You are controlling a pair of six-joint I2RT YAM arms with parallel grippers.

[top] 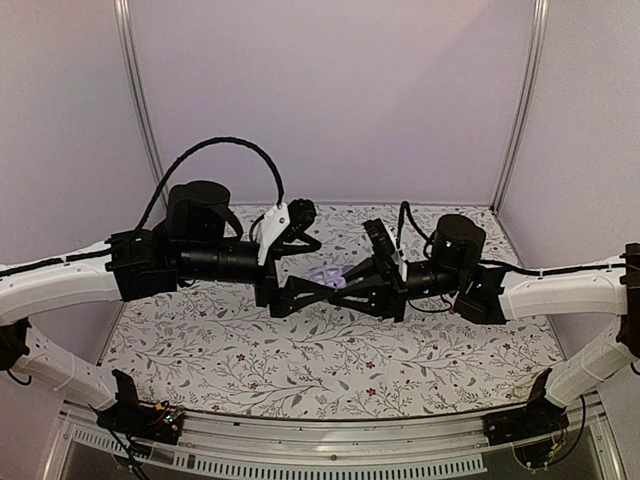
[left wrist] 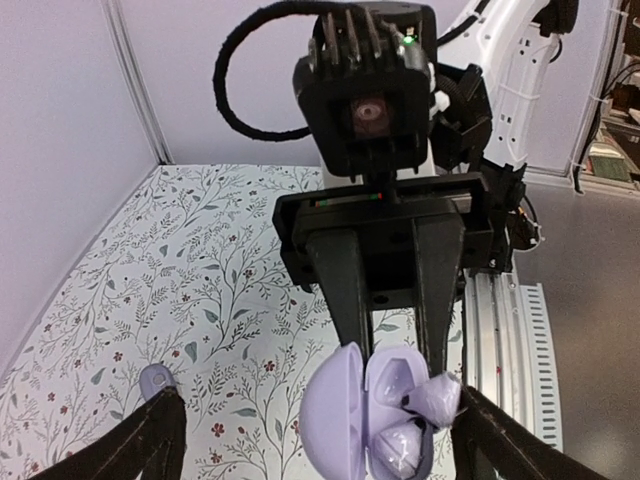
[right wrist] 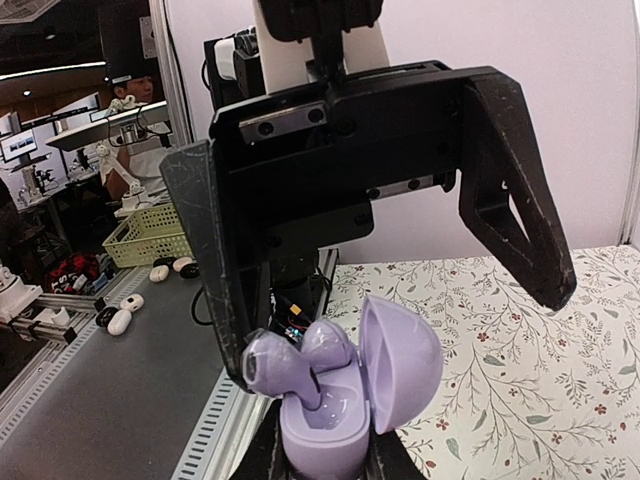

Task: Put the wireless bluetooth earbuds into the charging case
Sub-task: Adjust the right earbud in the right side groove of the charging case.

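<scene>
left gripper [left wrist: 315, 405]: fingers spread wide, gripping nothing, either side of the charging case [left wrist: 335, 420] | earbud [right wrist: 270, 362]: at the open case's rim, touching one left finger's inner face | right gripper [right wrist: 327, 452]: fingers clamped on the case's base, lid open

Floral tablecloth [top: 300, 360] — leafy print, pale booth walls [top: 330, 90], slotted rail [top: 330, 465], yellow-green basket [right wrist: 150, 235] beyond

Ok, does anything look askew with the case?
Yes. In the open charging case held up by the right end effector, one earbud perches crooked on the rim, not seated, beside a finger of the open left end effector.
</scene>
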